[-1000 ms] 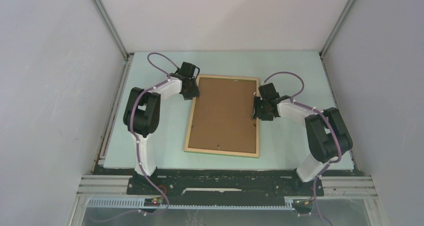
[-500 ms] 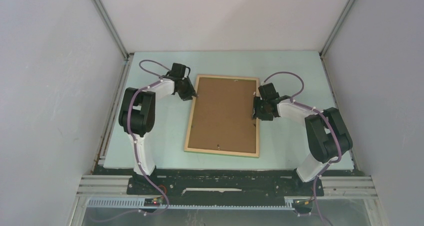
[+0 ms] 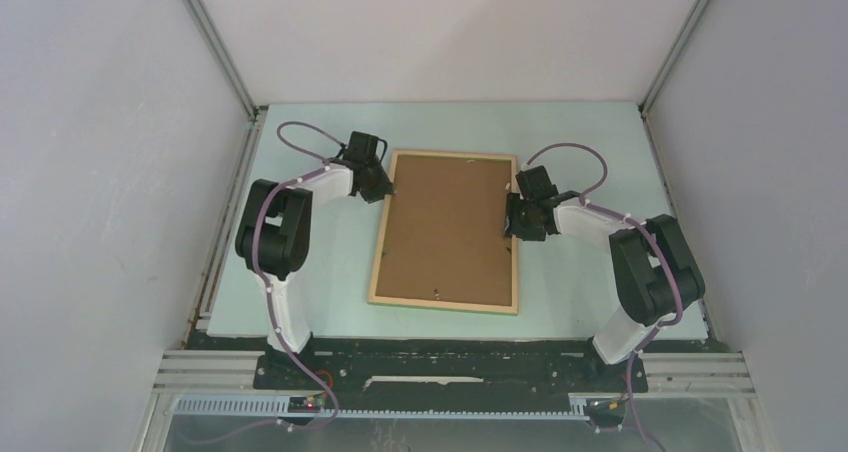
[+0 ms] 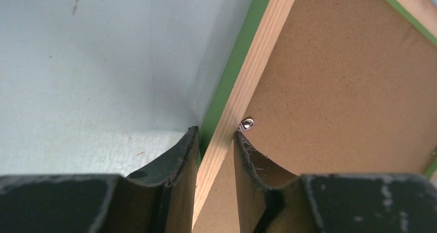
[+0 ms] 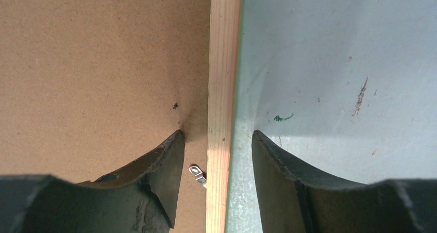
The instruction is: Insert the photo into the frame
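The frame (image 3: pixel 445 303) lies flat mid-table with its light wood face up and its green edge toward the table. The photo (image 3: pixel 445 227) sits inside it, brown board back up, print hidden. My left gripper (image 3: pixel 385 187) straddles the left rail (image 4: pixel 257 63) near the far corner. Its jaws (image 4: pixel 216 132) are narrow, the inner finger by a metal tab (image 4: pixel 247 123), and a sliver of green shows at the outer finger. My right gripper (image 3: pixel 512 217) straddles the right rail (image 5: pixel 222 63). It stands open (image 5: pixel 217 135) with room on both sides, one finger over the board (image 5: pixel 93 63).
The pale green table top (image 3: pixel 590 152) is walled in by grey panels on the left, right and back. A small metal tab (image 5: pixel 196 173) lies on the board beside the right rail. A few marks spot the table (image 5: pixel 360 96).
My left gripper has barely shifted at the left rail, and its jaws have narrowed. The right arm and the frame have not moved.
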`<action>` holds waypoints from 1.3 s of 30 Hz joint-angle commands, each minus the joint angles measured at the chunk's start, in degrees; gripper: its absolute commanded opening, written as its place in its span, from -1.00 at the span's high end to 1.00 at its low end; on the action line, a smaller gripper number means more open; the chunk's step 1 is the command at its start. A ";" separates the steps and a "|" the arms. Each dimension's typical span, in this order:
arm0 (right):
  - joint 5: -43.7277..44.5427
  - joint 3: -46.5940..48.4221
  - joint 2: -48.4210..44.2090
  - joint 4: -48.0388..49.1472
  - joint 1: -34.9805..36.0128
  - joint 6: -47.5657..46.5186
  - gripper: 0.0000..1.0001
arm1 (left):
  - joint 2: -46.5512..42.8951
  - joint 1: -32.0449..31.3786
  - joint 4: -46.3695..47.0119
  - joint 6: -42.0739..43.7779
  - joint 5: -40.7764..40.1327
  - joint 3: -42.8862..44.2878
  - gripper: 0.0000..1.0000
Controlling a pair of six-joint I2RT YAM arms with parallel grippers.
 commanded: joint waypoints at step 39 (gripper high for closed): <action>2.16 -0.02 2.03 -2.77 -0.11 -1.17 -0.20 | -32.52 -2.95 -0.38 4.15 0.17 -24.06 -0.94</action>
